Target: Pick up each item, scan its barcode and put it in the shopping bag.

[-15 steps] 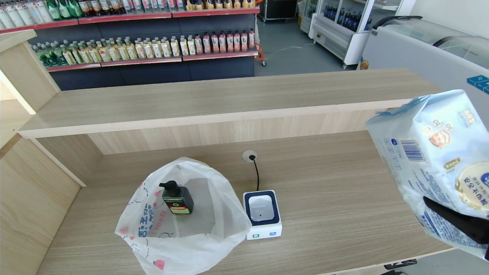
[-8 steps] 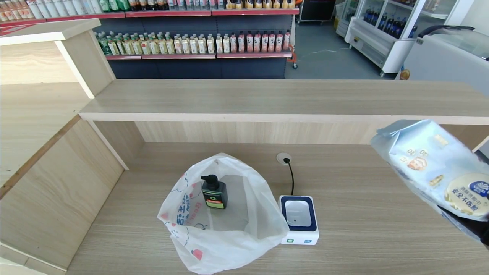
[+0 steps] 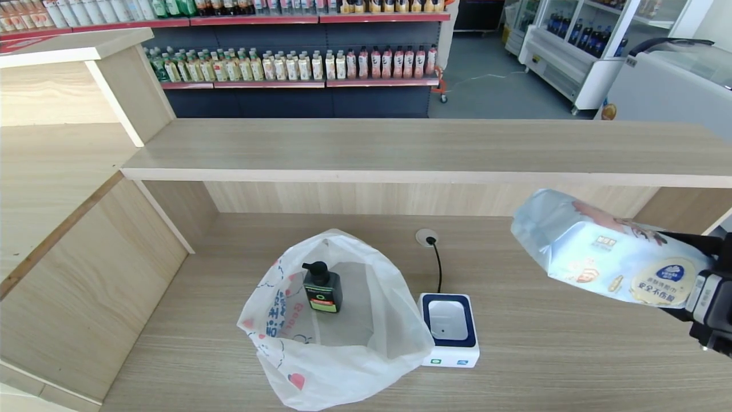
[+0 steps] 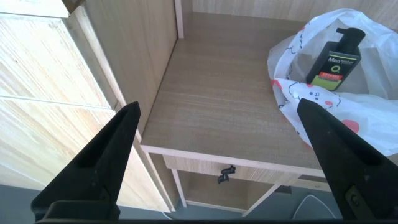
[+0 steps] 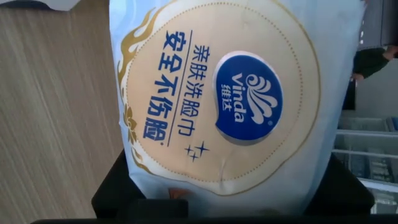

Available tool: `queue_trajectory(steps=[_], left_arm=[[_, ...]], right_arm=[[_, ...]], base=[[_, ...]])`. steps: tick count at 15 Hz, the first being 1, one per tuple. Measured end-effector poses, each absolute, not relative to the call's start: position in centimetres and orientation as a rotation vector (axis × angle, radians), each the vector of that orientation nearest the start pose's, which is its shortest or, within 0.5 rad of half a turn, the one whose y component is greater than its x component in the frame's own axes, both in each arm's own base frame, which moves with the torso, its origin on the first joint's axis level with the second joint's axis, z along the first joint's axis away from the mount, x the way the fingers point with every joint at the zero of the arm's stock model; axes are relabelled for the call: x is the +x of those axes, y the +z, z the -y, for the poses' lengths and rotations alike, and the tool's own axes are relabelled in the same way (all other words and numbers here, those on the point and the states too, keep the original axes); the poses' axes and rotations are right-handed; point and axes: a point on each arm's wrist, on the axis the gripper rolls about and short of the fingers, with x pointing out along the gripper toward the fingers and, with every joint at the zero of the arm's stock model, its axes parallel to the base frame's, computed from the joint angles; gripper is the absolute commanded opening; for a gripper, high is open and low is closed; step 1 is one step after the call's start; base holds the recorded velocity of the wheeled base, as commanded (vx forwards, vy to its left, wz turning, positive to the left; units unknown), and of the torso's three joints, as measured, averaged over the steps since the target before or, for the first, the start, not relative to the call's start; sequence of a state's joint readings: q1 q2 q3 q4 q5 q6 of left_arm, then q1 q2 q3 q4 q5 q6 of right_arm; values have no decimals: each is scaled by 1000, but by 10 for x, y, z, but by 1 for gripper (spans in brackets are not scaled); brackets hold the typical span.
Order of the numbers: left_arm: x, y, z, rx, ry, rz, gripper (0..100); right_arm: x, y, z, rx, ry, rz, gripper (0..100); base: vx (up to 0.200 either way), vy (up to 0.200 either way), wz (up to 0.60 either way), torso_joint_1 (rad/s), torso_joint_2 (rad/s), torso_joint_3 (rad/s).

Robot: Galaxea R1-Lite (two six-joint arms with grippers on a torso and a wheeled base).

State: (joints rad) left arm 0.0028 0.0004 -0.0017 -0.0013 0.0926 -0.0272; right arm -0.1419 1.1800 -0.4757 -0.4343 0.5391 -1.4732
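- Right gripper (image 3: 689,277) of mine is clamped on a pale blue tissue pack (image 3: 595,252). I hold it tilted in the air above the right side of the wooden counter (image 3: 543,355).
- Seen from the right wrist, my dark fingers (image 5: 124,186) press against either side of the pack, below its round label.
- Left gripper (image 4: 214,162) hangs near the counter's front left edge, its jaws spread wide with nothing between them.
- White shopping bag (image 3: 343,366) stands open at the centre of the counter, with a dark pump bottle (image 3: 322,286) upright inside it.
- Scanner (image 3: 450,329), white with a blue-framed window, sits just beside the bag on its right. Its black cable (image 3: 437,266) runs to a hole in the countertop.
- Pack and bag are well apart.
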Motion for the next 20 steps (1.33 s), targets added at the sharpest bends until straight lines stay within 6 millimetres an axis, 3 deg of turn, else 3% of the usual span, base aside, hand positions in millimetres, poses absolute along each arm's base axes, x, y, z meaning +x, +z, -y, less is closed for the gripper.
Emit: queue_trajectory(steps=[7, 13, 20], left_arm=[[-23, 76, -2, -27, 95, 4, 100], [-23, 76, -2, -27, 95, 4, 100], [-23, 76, -2, -27, 95, 4, 100]], right_arm=[[167, 174, 17, -1424, 629, -44, 0], [197, 181, 18, -1648, 608, 76, 0], [222, 172, -18, -1719, 700, 144, 0]], base=[[0, 0, 0, 0, 0, 0], [0, 0, 0, 0, 0, 0], [0, 0, 0, 0, 0, 0]])
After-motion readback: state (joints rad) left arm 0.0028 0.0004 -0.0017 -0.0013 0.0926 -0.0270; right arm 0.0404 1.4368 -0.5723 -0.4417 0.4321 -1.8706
